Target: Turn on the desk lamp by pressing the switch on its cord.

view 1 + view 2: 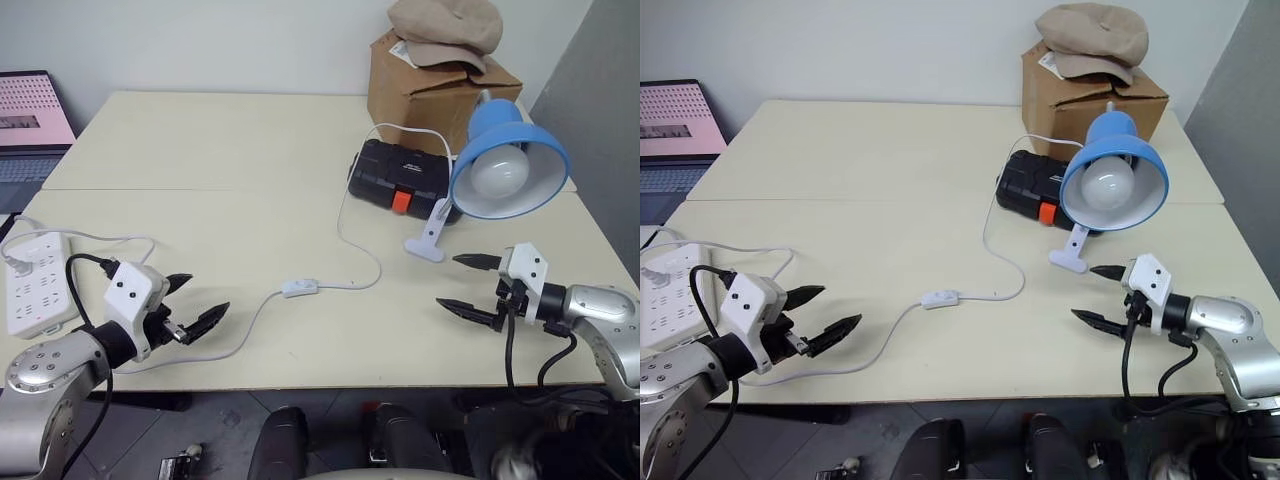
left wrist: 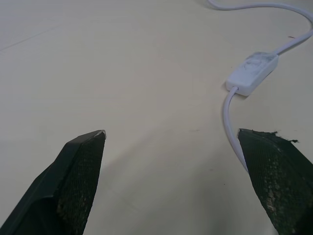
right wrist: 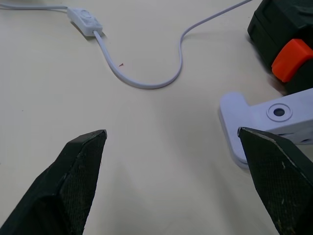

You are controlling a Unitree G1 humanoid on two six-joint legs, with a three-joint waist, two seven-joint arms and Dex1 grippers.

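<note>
The left end effector (image 1: 195, 298) hangs just above the near left part of the worktop (image 1: 220, 150), with its two black fingers spread wide and nothing between them. The right end effector (image 1: 468, 285) hangs over the near right part, and its fingers are spread wide too, holding nothing.

The worktop is pale cream and smooth. A thin line runs across it where two tops meet. Behind it is a plain white wall, and a grey wall stands on the right. A laptop (image 1: 30, 125) with a pink screen sits past the far left corner.

The switch (image 1: 299, 288) lies flat on the worktop between the two end effectors, nearer the left one. It is small, white and long, with a rocker on top. The cord (image 1: 345, 225) is thin and white. From one end of the switch it runs in a curve toward the left end effector and passes right by its finger. From the other end it bends in a loop and goes up toward the black case (image 1: 405, 178).

The desk lamp (image 1: 508, 168) stands on the right, close beyond the right end effector. It has a shiny blue round shade, a big white bulb and a white clip base (image 1: 428, 238) resting on the worktop. The bulb does not glow. The black case with a red latch lies just behind the clip.

A brown cardboard box (image 1: 435, 90) stands at the far right, with a tan cap (image 1: 445, 28) on top. A white power strip (image 1: 38, 283) lies at the left edge.
</note>
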